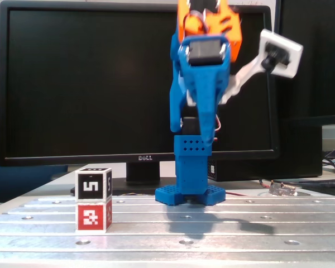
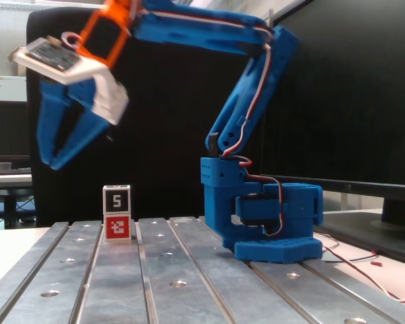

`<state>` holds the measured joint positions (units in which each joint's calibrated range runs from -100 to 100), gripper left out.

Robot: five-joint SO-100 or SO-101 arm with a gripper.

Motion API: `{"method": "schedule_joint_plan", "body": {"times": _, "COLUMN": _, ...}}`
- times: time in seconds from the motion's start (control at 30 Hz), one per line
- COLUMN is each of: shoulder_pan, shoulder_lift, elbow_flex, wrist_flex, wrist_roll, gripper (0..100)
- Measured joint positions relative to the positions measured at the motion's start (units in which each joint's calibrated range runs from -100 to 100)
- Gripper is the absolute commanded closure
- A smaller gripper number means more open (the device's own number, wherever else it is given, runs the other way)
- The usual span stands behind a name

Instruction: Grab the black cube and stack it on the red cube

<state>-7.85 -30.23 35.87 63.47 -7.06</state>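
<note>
The black cube (image 1: 93,185) sits squarely on top of the red cube (image 1: 93,216) at the front left of the metal table in a fixed view. The same stack shows in the other fixed view, black cube (image 2: 116,200) over red cube (image 2: 117,228). My gripper (image 2: 52,163) hangs in the air above and to the left of the stack, clear of it, slightly blurred. Its blue fingers (image 2: 84,138) form a V whose tips meet, and it holds nothing. In the front-on fixed view the gripper (image 1: 205,134) points down, high and right of the cubes.
The arm's blue base (image 1: 191,194) stands mid-table on the slotted aluminium plate (image 1: 223,223). A large black Dell monitor (image 1: 89,84) fills the background. A white wrist camera (image 1: 279,53) sticks out beside the gripper. Loose wires and a small connector (image 1: 283,190) lie at the right.
</note>
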Motion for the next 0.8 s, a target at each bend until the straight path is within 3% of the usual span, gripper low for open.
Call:
{"method": "schedule_joint_plan", "body": {"times": 0.23, "shoulder_pan": 2.3, "shoulder_lift": -16.66, "elbow_flex": 19.84, "wrist_flex": -6.53, "wrist_roll": 0.0, "gripper": 99}}
{"method": "schedule_joint_plan", "body": {"times": 0.8, "shoulder_pan": 3.78, "shoulder_lift": -54.88, "elbow_flex": 46.65, "wrist_flex": -6.1, "wrist_roll": 0.05, "gripper": 99}}
